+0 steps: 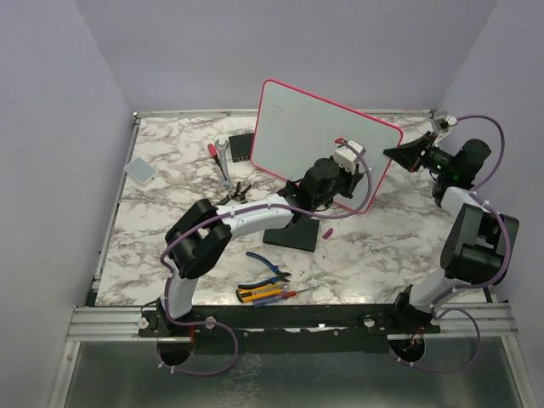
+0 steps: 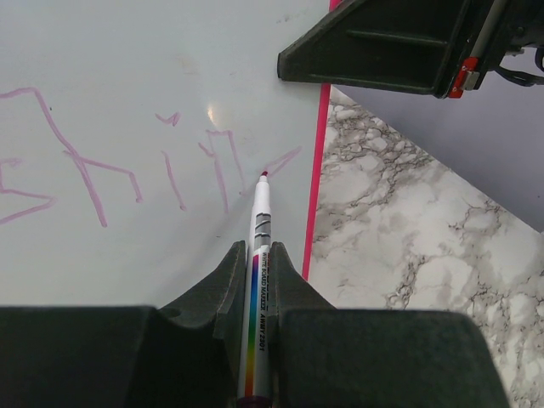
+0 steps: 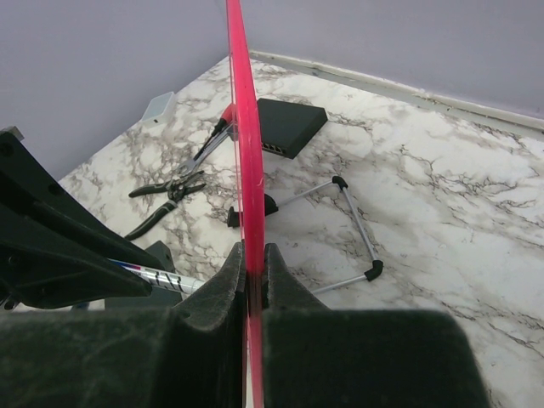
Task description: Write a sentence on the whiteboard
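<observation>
The whiteboard [image 1: 293, 123], white with a pink-red frame, stands tilted at the middle back of the table. In the left wrist view, pink lettering of the sentence [image 2: 102, 174] runs across the whiteboard's surface [image 2: 127, 59]. My left gripper [image 2: 257, 248] is shut on a white marker [image 2: 260, 212] with a rainbow stripe. The marker's pink tip rests at the end of a stroke near the board's right frame. My right gripper [image 3: 252, 252] is shut on the whiteboard's pink frame [image 3: 246, 161] at its right edge. From above, the left gripper [image 1: 338, 177] is in front of the board and the right gripper [image 1: 391, 154] is at its right side.
A black square slab [image 1: 242, 146], a red-handled wrench [image 1: 219, 157] and pliers [image 1: 238, 194] lie left of the board. A grey pad [image 1: 140, 169] sits far left. A black block [image 1: 293, 231], a pink cap [image 1: 326, 230], blue-handled pliers [image 1: 268, 266] and screwdrivers [image 1: 263, 294] lie nearer. The wire stand [image 3: 357, 221] props the board behind.
</observation>
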